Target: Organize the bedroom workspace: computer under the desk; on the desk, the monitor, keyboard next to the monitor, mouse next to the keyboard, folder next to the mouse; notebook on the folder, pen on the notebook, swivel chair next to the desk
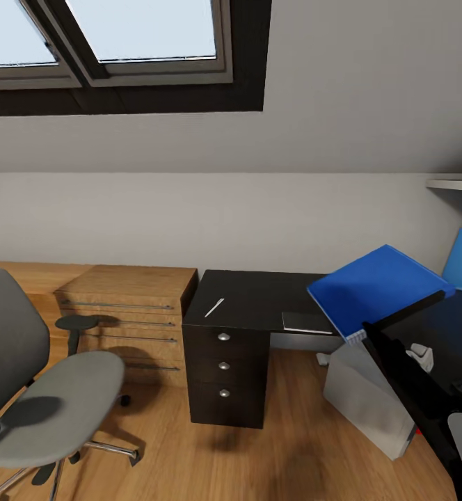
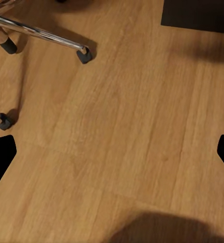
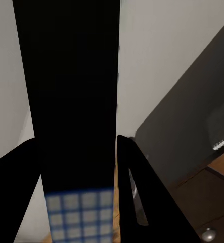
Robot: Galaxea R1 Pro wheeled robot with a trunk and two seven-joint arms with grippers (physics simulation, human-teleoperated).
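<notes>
Folder [image 1: 378, 287] is riding tilted at mid-right, clamped by its edge in the right gripper's [image 1: 370, 327] closed jaws, presumably bound for the desk [image 1: 252, 299], while the left gripper [image 2: 112, 152] is hanging spread over floor.

Soft daylight from the skylight [image 1: 140, 35] casts diffuse shadows on the wooden floor [image 2: 127, 126]; wrist views slightly blurred.
</notes>
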